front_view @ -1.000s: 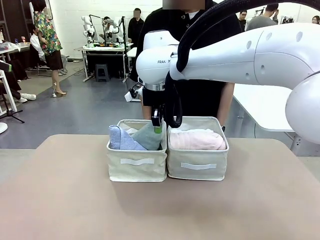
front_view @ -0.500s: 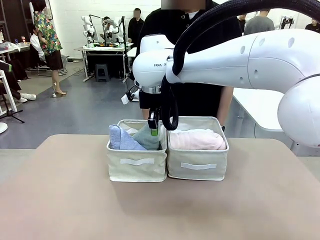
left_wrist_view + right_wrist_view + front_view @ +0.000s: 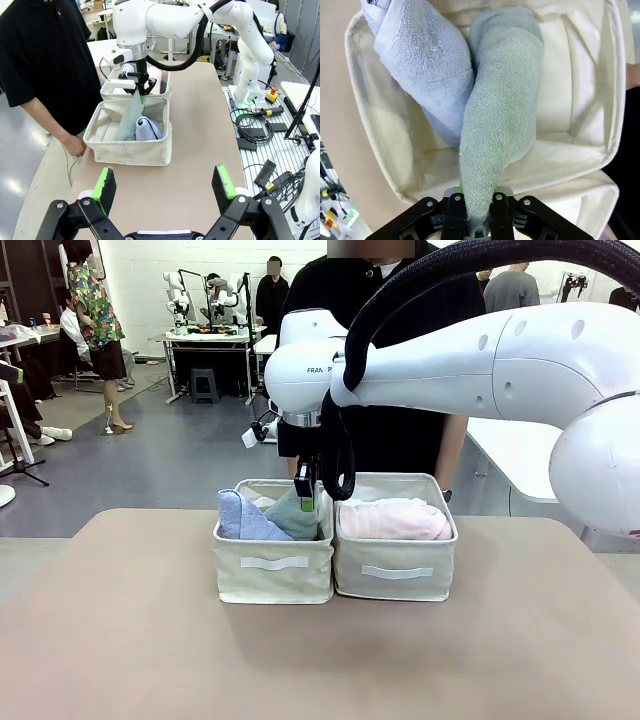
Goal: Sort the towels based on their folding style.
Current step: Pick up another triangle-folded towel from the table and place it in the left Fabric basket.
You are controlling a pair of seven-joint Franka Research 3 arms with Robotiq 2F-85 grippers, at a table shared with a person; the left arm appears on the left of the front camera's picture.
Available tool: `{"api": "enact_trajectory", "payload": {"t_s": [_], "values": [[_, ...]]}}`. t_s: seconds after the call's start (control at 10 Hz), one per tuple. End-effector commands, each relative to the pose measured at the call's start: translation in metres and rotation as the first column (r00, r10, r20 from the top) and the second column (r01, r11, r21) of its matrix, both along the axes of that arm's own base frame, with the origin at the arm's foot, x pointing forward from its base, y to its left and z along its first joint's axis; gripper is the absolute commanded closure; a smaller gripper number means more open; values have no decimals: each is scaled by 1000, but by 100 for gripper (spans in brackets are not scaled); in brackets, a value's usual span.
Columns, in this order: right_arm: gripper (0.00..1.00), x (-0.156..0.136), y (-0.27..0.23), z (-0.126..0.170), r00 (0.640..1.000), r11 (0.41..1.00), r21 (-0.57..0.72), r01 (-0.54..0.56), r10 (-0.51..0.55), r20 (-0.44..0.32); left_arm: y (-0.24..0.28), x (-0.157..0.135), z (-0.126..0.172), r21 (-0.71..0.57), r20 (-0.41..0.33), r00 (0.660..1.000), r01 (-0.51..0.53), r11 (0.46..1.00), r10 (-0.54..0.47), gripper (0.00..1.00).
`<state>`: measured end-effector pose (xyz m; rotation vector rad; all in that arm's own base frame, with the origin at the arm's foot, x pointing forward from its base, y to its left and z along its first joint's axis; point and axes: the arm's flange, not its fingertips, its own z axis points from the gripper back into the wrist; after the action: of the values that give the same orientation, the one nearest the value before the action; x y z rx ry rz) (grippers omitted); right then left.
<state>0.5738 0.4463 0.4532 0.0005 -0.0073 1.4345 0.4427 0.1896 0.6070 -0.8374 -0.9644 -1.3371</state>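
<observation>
Beside lavender-blue towel (image 3: 420, 60) in left bin (image 3: 273, 565): fuzzy mint-green cone towel (image 3: 500, 125), tip between right gripper (image 3: 479, 212) jaws. Left gripper (image 3: 165, 187) wide apart.

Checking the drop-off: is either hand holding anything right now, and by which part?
The right hand has the narrow tip of the mint-green cone towel between its fingers, over the left bin. The left hand is open, holding nothing.

Mint-green towel (image 3: 500, 125), lavender-blue towel (image 3: 422, 60), pink towel (image 3: 395, 520); cream fabric bins (image 3: 275, 575); beige table (image 3: 300, 660); white arm (image 3: 470, 350), black gripper (image 3: 165, 192) with green pads (image 3: 106, 183); person's black shirt (image 3: 45, 50)
</observation>
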Motion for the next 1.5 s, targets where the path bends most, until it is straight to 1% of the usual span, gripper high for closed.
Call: {"api": "enact_trajectory", "payload": {"t_s": [0.0,0.1,0.2,1.0,1.1,1.2,1.4], "values": [[26,8,10,2,999,1000,24,-18,19,-26,0,-2,0,-10,22,1000,9,1000,-9,0],[7,8,10,2,1000,1000,24,-13,13,-28,0,-2,0,-10,22,1000,9,1000,-9,0],[0,8,10,2,999,1000,24,-13,14,-29,0,-2,0,-10,22,1000,9,1000,-9,0],[0,9,10,1,1000,1000,19,-6,7,-30,0,-2,0,-10,22,1000,9,1000,-9,0],[0,7,10,4,1000,1000,14,3,-3,-12,0,-2,0,-10,22,1000,9,1000,-9,0],[0,3,7,15,1000,1000,24,19,-20,19,0,-2,0,-10,22,1000,9,1000,-9,0],[0,-11,-3,50,991,997,36,74,-77,106,0,-2,0,-10,22,1000,9,1000,-9,0]]}}
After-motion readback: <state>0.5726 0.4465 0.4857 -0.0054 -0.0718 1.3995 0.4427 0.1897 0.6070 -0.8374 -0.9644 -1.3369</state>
